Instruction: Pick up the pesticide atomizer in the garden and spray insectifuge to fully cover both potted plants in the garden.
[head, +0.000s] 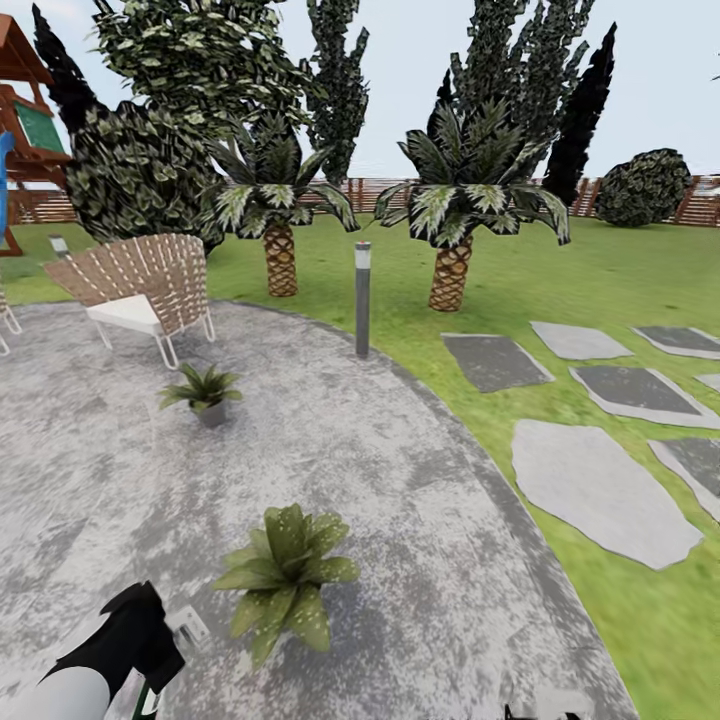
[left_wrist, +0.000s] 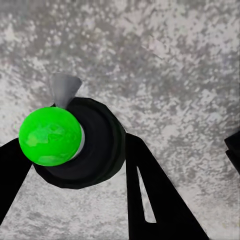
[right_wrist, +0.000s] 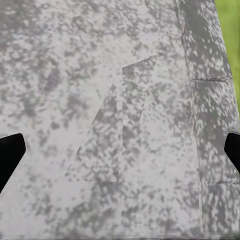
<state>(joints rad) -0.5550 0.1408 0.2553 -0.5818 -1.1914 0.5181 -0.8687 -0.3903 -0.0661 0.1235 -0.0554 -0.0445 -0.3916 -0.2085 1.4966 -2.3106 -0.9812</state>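
The left gripper (left_wrist: 75, 165) is closed on the pesticide atomizer (left_wrist: 75, 142): in the left wrist view its black fingers (left_wrist: 150, 190) flank a dark round bottle with a bright green top and a small grey nozzle, held over the mottled grey paving (left_wrist: 165, 65). In the head view the left arm (head: 110, 650) enters at the lower left of the frame, just beside the nearer potted plant (head: 285, 580), which stands on the paved area low and left of centre. The second potted plant (head: 205, 390) sits farther up and to the left, near a woven chair (head: 140, 285). A grey lamp post (head: 362, 298) stands at the paving's edge, with two palms (head: 450, 215) on the lawn behind and stepping stones (head: 595, 485) to the right. The right gripper (right_wrist: 120, 150) is spread wide, its black fingertips (right_wrist: 10, 155) at opposite edges of the right wrist view, with nothing between them.
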